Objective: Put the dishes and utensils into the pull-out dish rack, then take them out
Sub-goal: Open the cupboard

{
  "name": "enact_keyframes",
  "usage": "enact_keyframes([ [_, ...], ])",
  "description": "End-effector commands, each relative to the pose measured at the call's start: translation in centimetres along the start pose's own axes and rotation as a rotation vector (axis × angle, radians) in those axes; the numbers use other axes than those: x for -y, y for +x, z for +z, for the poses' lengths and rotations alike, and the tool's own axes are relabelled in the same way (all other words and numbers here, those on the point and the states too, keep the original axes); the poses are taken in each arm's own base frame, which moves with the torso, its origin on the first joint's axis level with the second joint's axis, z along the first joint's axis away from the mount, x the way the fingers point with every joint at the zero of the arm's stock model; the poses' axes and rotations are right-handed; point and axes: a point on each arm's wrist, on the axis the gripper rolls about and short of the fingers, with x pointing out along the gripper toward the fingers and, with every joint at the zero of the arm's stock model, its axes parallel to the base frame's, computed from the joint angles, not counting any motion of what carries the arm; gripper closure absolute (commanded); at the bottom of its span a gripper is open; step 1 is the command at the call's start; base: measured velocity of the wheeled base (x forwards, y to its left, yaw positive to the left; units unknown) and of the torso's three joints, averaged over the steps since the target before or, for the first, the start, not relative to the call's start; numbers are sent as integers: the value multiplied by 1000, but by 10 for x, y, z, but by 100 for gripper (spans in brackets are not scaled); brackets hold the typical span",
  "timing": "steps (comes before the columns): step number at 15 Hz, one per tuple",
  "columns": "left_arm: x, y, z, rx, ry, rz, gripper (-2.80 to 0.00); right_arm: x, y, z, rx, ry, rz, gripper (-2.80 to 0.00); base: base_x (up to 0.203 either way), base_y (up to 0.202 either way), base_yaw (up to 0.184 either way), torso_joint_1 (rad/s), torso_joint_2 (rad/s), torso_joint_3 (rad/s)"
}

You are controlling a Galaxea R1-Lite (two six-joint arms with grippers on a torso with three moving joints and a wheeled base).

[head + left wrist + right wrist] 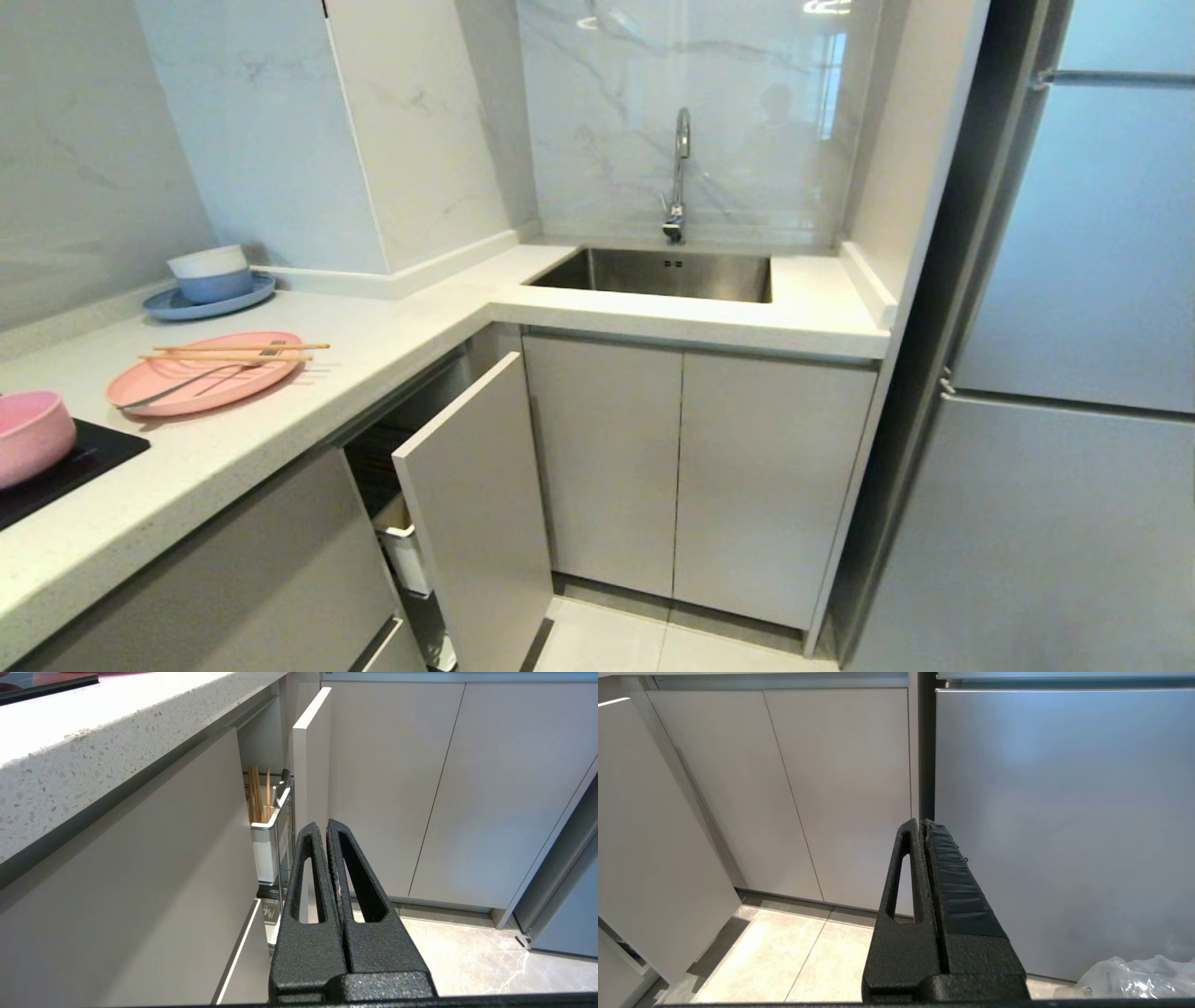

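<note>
White speckled worktop (392,345) runs in an L around a kitchen corner, with one steel sink (667,273) and one chrome tap (679,173) at the far side. From the head view, one pink plate (201,385) lies on the worktop at the left, carrying two wooden chopsticks (233,352) laid across it and one silver fork (201,378) lying on it. One pink bowl (30,436) stands nearer the left edge, on a black cooktop (89,457). Further back, one blue plate (207,301) holds a stack of two bowls (210,272), white over blue. Below the worktop, the pull-out dish rack (471,504) stands partly drawn out, its grey front angled into the room; one white utensil holder (406,551) shows behind it. Neither arm appears here.

From the left wrist view, the left hand (327,828) hangs low before the rack's front edge, fingers pressed together and holding nothing. The utensil holder contains several wooden sticks; their number cannot be told.

From the right wrist view, the right hand (923,823) hangs before two cabinet doors (803,788) and a silver fridge (1064,812), fingers together, empty. One clear plastic bag (1134,975) lies on the floor.
</note>
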Motion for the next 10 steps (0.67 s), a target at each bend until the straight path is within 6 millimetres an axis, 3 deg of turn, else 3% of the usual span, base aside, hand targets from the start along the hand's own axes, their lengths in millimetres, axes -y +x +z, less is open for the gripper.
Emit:
enact_keyframes([
  [1,0,0,0,0,0,0,0,0,0,0,-1,0,0,0,0,0,0,0,0,0],
  [10,0,0,0,0,0,0,0,0,0,0,-1,0,0,0,0,0,0,0,0,0],
])
